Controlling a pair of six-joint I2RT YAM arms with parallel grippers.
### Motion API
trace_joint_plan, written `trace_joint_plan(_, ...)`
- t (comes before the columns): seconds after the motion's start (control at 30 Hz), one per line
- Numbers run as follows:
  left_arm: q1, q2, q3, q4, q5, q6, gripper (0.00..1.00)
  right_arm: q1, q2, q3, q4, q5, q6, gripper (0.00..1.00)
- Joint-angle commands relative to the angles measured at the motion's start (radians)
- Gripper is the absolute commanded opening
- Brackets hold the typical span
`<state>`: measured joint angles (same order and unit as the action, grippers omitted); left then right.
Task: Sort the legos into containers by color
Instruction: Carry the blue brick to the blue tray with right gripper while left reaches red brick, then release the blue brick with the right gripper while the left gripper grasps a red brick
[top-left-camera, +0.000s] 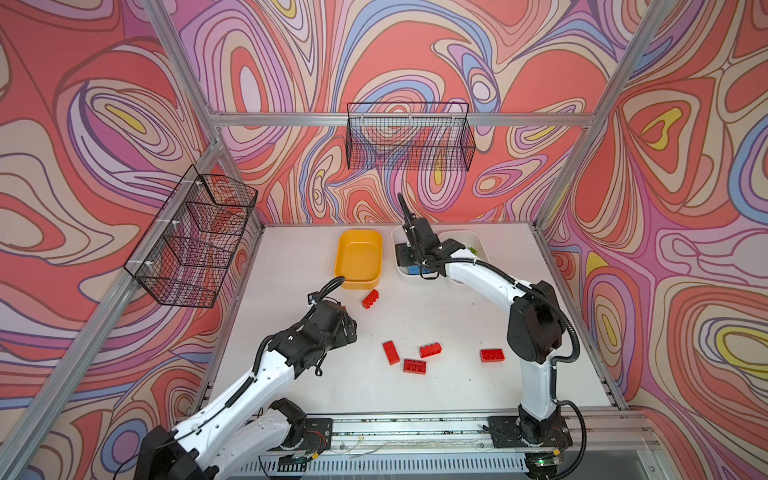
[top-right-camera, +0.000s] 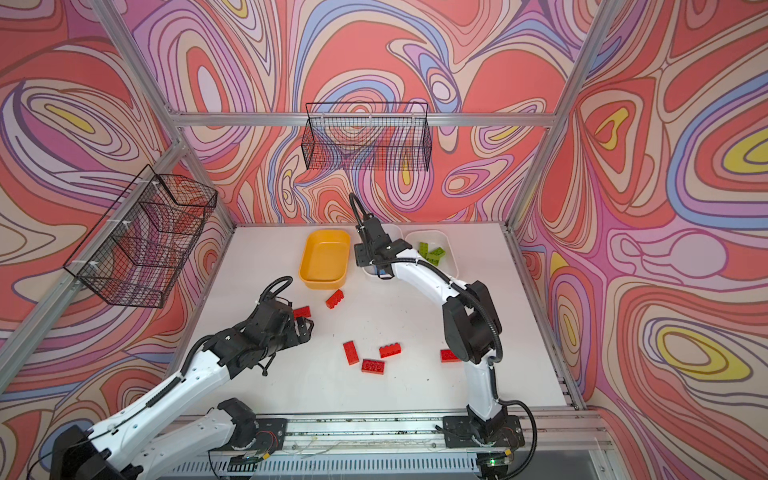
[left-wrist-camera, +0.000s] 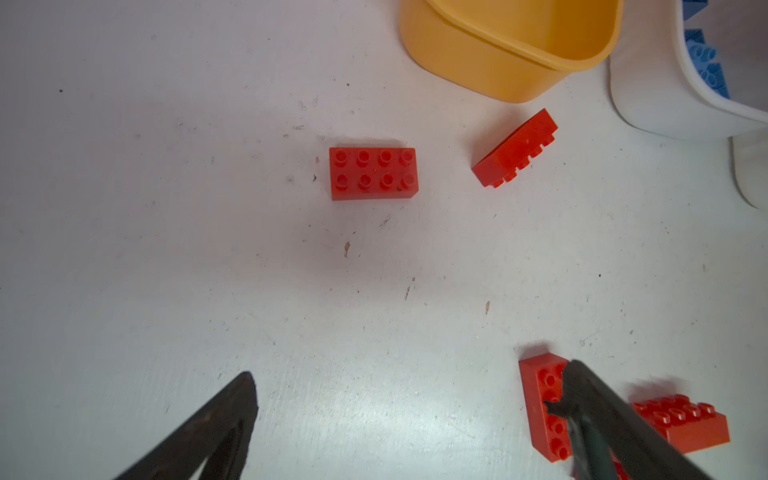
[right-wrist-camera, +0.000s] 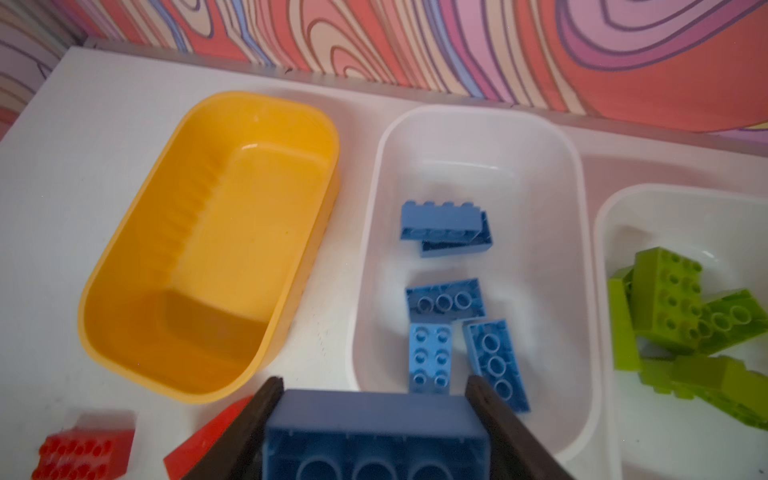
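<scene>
**Right gripper (right-wrist-camera: 374, 384) clenched on blue brick (right-wrist-camera: 374, 432) over white tub (right-wrist-camera: 552, 249)**

White table (top-left-camera: 415, 399). Along 12 o'clock edge: yellow-orange tub (top-left-camera: 359, 285), white tub with five blue bricks (right-wrist-camera: 430, 359), second white tub (right-wrist-camera: 673, 216) at 1 o'clock with lime green bricks (right-wrist-camera: 669, 299). Left gripper (left-wrist-camera: 411, 371) spread wide, grasping nothing, at 9 o'clock. Held blue brick hollow side toward wrist camera. Six red bricks (top-left-camera: 390, 352) loose, centre to 4 o'clock.

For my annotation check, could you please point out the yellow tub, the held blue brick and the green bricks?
yellow tub (right-wrist-camera: 249, 232): right wrist view, bare floor.
held blue brick (right-wrist-camera: 374, 419): right wrist view, side wall.
green bricks (top-right-camera: 435, 253): a top view, middle of the pile.
</scene>
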<state>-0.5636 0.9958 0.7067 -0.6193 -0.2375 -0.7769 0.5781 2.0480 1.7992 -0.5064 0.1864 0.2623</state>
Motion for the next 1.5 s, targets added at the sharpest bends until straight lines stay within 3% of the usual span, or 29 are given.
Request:
trace_joint_plan(0.0,0.002,0.107,0.079,0.056,-0.020,0.059,1.00,-0.045,0.102,0.045,-0.033,-0.020,-0.034,0.65)
trace_joint_plan(0.27,0.022,0.417,0.279,0.103,0.078,0.104,1.00,-0.120,0.238,0.176,-0.032,-0.080,-0.055,0.68)
trace_joint_plan(0.3,0.026,0.442,0.299,0.107,0.084,0.109,1.00,-0.126,0.247,0.188,-0.032,-0.086,-0.056,0.71)
trace_joint_plan(0.4,0.038,0.521,0.363,0.106,0.108,0.123,1.00,-0.135,0.271,0.228,-0.041,-0.106,-0.065,0.94)
trace_joint_plan(0.5,0.044,0.574,0.409,0.102,0.128,0.135,1.00,-0.136,0.244,0.233,-0.043,-0.132,-0.072,0.98)
trace_joint_plan(0.7,0.047,0.672,0.487,0.082,0.127,0.228,1.00,-0.136,0.073,0.118,-0.032,-0.151,-0.059,0.98)
trace_joint_plan(0.8,0.047,0.728,0.563,0.033,0.148,0.322,0.97,-0.135,-0.052,0.003,-0.035,-0.174,-0.048,0.98)
trace_joint_plan(1.0,0.051,0.793,0.606,0.017,0.086,0.432,0.95,-0.137,-0.346,-0.283,-0.028,-0.206,-0.001,0.98)
trace_joint_plan(1.23,0.055,0.802,0.561,0.073,0.076,0.475,0.84,-0.135,-0.581,-0.520,-0.041,-0.222,0.040,0.98)
trace_joint_plan(1.47,0.062,0.863,0.569,0.109,0.121,0.483,0.75,-0.134,-0.669,-0.583,-0.057,-0.223,0.049,0.98)
